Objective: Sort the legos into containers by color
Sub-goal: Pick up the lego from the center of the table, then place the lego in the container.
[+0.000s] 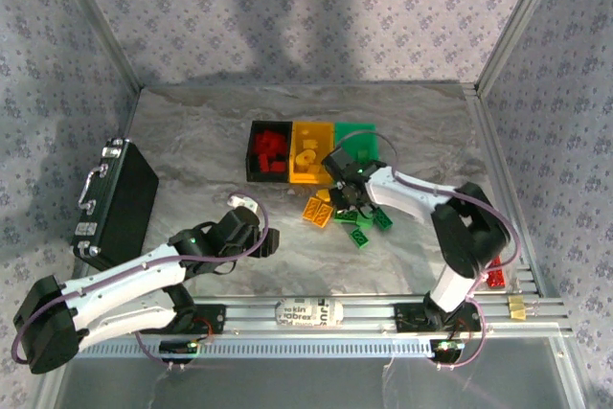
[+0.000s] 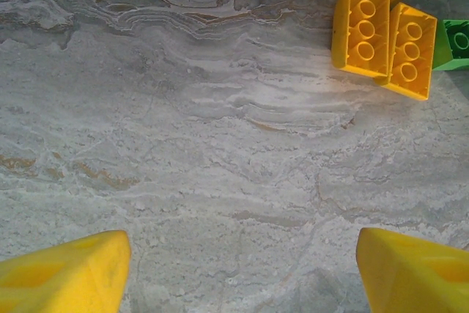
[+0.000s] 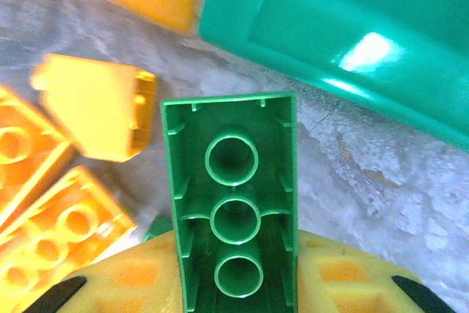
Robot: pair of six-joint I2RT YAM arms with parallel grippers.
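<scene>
Tabletop (image 1: 192, 136): green lego (image 3: 231, 214) in right jaws

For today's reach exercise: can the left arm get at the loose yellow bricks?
Probably yes: the left gripper stands open, and only bare table lies between it and the yellow bricks.

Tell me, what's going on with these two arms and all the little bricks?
Two robot arms are sorting toy bricks by color into three small bins. The right gripper is shut on a green brick, underside facing its camera, close to the green bin. The left gripper hangs open over bare table, with yellow bricks nearby. The black bin holds red bricks, the yellow bin some yellow ones; a few loose bricks lie in front of the bins.
</scene>
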